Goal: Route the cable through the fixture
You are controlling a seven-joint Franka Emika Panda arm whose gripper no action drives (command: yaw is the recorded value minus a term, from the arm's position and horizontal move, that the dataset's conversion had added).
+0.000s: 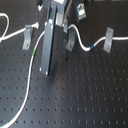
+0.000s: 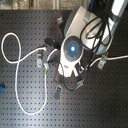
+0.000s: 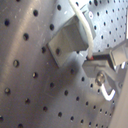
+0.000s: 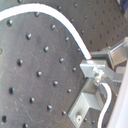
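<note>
The white cable [image 1: 29, 67] runs across the black perforated board. In the first exterior view it passes a grey clip [image 1: 28, 35] at the left, a middle clip [image 1: 71, 41] and a right clip [image 1: 107, 38], with its blue band [image 1: 92, 48] between the last two. A green mark [image 1: 34, 44] sits near the left clip. My gripper [image 1: 48, 70] hangs low over the board between the left and middle clips. In both wrist views the jaws [image 4: 96, 70] are shut on the cable [image 4: 65, 27], right next to a clip [image 3: 70, 42].
In the second exterior view the arm [image 2: 72, 48] covers the board's middle. The cable makes a big loop [image 2: 17, 85] on the second exterior view's left. Clips show there [image 2: 40, 59] [image 2: 58, 91] [image 2: 102, 62]. A small blue object [image 2: 1, 89] lies at the left edge.
</note>
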